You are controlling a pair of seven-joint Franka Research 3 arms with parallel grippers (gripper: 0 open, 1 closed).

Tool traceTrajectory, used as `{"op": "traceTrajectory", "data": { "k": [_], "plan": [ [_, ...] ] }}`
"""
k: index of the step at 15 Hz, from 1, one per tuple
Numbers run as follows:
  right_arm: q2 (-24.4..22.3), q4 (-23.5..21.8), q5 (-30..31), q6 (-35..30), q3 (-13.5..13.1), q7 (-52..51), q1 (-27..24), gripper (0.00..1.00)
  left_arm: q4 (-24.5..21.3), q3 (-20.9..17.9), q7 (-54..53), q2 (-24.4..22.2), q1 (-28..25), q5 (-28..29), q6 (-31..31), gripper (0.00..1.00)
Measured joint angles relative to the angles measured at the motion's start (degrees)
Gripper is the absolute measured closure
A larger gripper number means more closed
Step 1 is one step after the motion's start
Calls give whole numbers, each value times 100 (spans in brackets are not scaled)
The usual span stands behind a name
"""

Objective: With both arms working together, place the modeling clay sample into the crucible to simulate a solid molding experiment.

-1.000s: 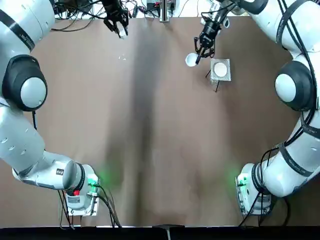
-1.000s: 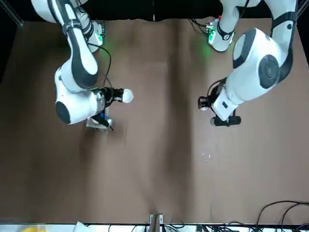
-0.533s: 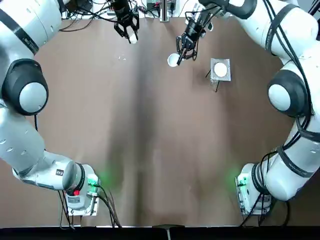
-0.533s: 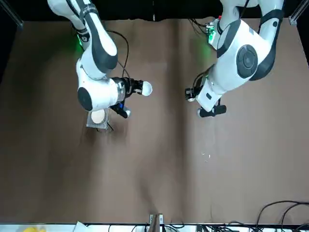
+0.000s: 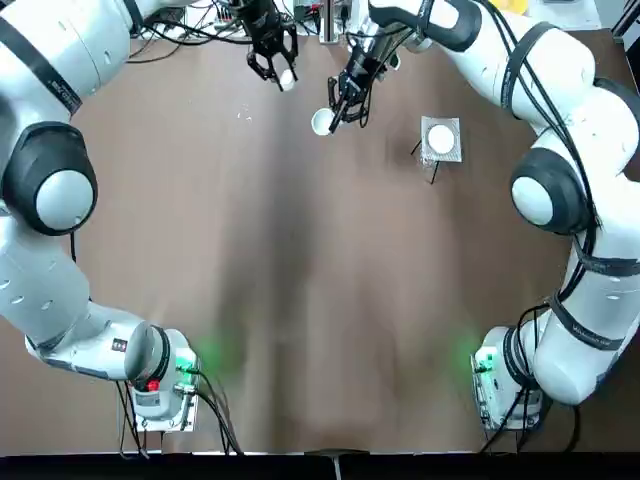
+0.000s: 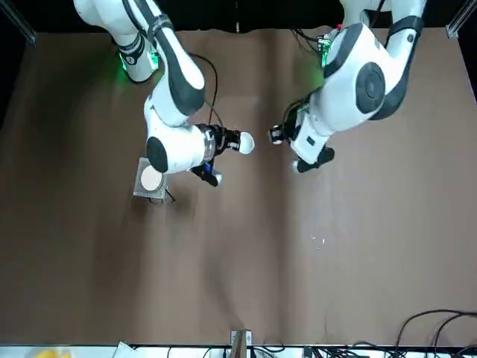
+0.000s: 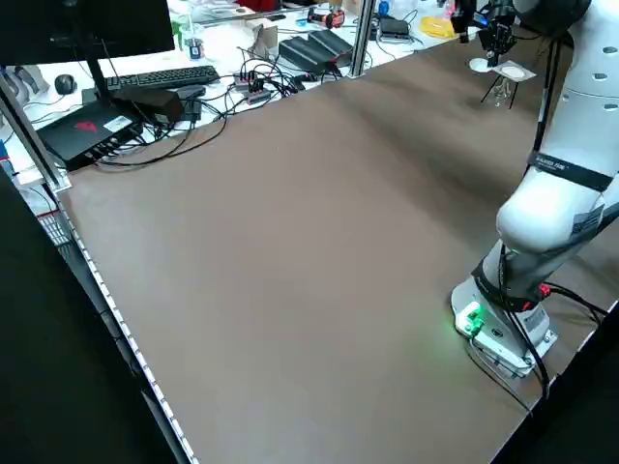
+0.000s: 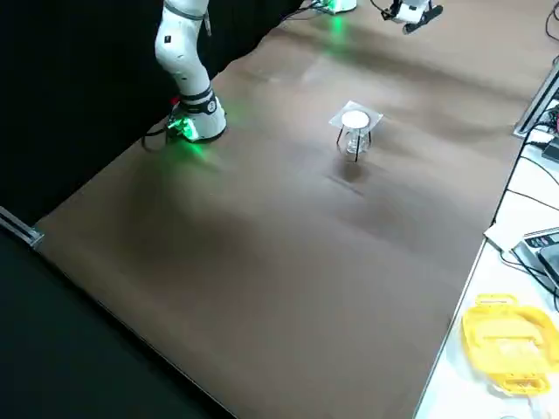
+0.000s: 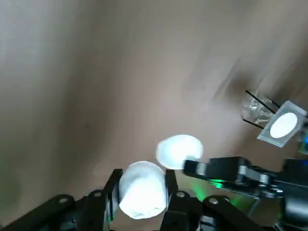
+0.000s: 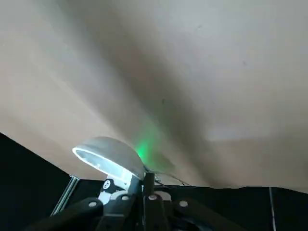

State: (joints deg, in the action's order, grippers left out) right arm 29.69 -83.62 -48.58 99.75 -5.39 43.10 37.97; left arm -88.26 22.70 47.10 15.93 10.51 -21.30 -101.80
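Two claws at work: both are raised over the brown desk (image 5: 300, 250), on the robot's left of the mesh pad (image 5: 455, 128).
Left claw (image 9: 143, 186): closed around the modeling clay sample (image 9: 143, 195), a whitish rounded lump pinched between its two fingers; it is seen farther from the mesh pad than the right claw.
Right claw (image 5: 338, 113): narrow, its fingers pressed together on the edge of the crucible (image 5: 322, 121); it is seen nearer the mesh pad.
Clay sample: held outside the crucible, on the side away from the mesh pad.
Crucible: a white round cup, held apart from the mesh pad, between it and the clay.
Mesh pad: grey and square with a round white centre, carried on thin dark legs (image 8: 357, 146); a clear glass vessel (image 8: 352, 142) is seen beneath it.
Beyond the mesh pad: a yellow container (image 8: 511, 340) is seen past the brown desk's far edge.
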Motion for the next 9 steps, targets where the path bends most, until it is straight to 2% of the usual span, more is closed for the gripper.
{"op": "traceTrajectory", "data": {
  "k": [3, 9],
  "plan": [
    [6, 44, -114, 386, 118, 0, 164, 96, -2, 163, 330, 75, 166, 0, -274, 59],
    [7, 75, -173, 341, 147, 0, 137, 96, -4, 164, 512, 282, 232, 0, -483, 59]
  ]
}}
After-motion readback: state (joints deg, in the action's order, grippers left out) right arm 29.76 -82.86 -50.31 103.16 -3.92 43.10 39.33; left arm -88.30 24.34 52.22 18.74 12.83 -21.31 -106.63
